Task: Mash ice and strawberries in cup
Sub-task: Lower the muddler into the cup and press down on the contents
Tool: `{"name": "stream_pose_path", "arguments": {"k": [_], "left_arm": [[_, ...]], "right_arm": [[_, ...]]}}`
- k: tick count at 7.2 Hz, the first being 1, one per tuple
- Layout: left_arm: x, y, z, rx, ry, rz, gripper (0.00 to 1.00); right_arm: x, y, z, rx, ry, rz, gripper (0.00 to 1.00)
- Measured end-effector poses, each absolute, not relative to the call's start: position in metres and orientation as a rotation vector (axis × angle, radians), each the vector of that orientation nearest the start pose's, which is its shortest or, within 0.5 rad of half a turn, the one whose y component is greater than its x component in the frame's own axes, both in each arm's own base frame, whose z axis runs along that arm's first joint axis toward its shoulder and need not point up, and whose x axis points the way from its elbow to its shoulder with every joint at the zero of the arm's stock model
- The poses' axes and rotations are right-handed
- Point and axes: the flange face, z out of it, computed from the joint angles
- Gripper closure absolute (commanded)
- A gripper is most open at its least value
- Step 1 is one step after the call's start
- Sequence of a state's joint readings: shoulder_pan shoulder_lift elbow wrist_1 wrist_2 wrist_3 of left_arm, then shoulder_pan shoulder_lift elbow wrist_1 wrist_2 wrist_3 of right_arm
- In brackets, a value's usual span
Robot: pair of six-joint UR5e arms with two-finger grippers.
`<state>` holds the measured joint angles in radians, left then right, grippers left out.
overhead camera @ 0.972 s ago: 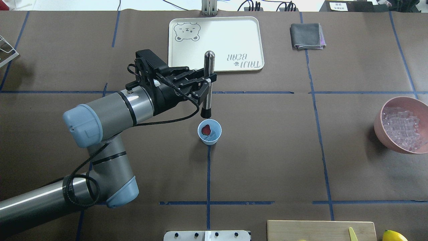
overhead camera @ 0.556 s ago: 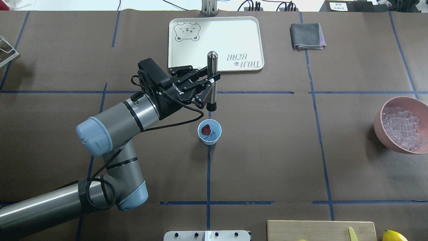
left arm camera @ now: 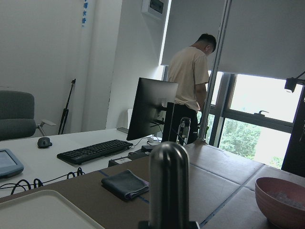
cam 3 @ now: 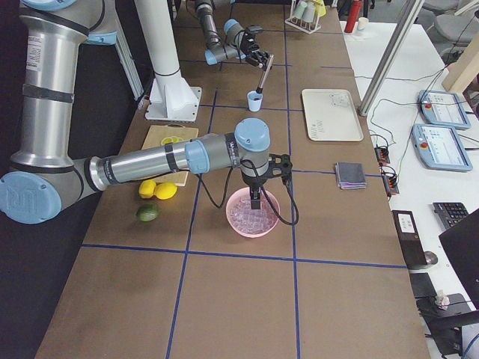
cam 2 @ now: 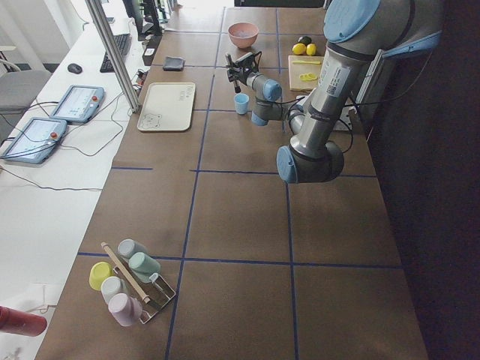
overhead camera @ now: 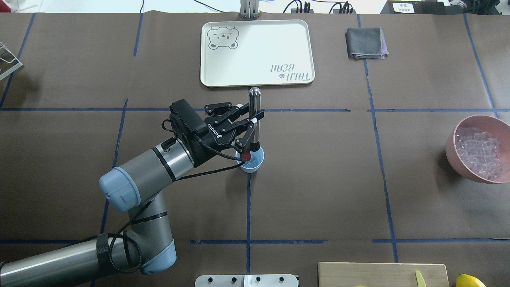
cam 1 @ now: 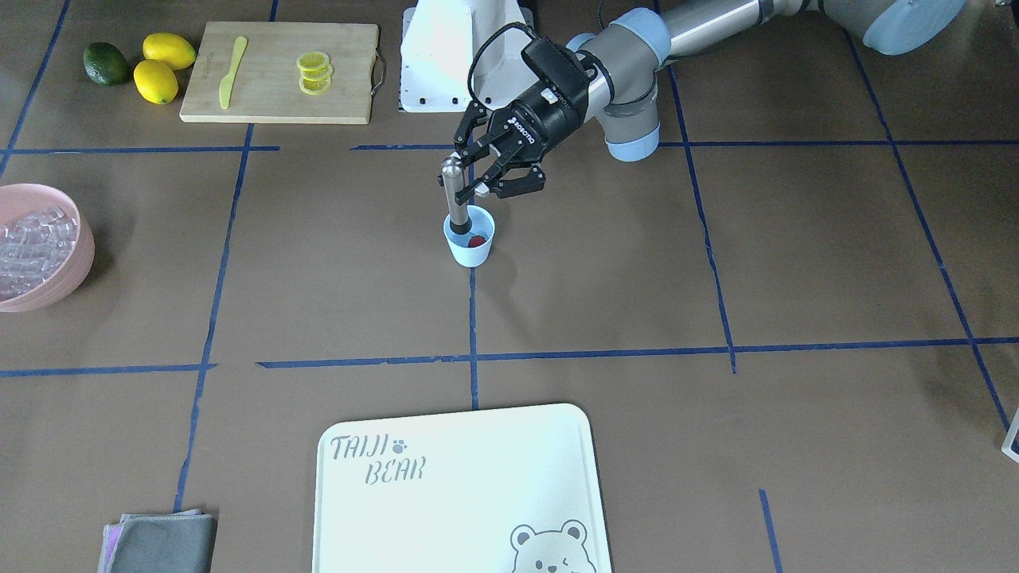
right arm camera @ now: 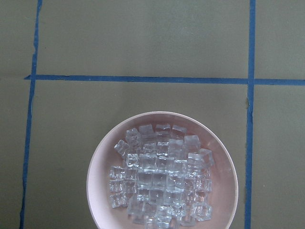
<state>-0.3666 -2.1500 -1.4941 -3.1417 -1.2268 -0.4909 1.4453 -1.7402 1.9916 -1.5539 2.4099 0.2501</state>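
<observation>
Cup (overhead camera: 257, 160): small, pale blue, upright near the table's centre on a blue tape line.
Strawberry (cam 1: 476, 239): one red berry inside the cup; what else lies with it cannot be made out.
Muddler (overhead camera: 255, 113): steel rod with its long axis near upright and its lower end just above the cup's mouth.
Left gripper (overhead camera: 253, 121): clamped on the rod's middle, reaching in from the cup's 9 o'clock in the overhead view. The cup is directly beneath, and this is the nearer arm.
Ice (right arm camera: 159, 176): clear cubes fill the pink bowl (overhead camera: 452, 149), well apart at the cup's 3 o'clock.
Right gripper (cam 3: 256, 200): hangs over that bowl; it is fully open.
</observation>
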Motion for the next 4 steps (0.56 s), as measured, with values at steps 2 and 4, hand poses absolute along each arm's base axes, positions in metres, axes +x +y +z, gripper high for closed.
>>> {"name": "stream_pose_path", "arguments": {"k": [2, 4], "left_arm": [[0.518, -0.367, 0.203, 1.486, 1.386, 0.100, 1.00], [0.527, -0.365, 0.211, 1.471, 1.373, 0.113, 1.00]], "right_arm": [[0.006, -0.425, 0.522, 0.091, -0.866, 0.005, 0.00], [0.006, -0.425, 0.523, 0.090, -0.866, 0.006, 0.00]]}}
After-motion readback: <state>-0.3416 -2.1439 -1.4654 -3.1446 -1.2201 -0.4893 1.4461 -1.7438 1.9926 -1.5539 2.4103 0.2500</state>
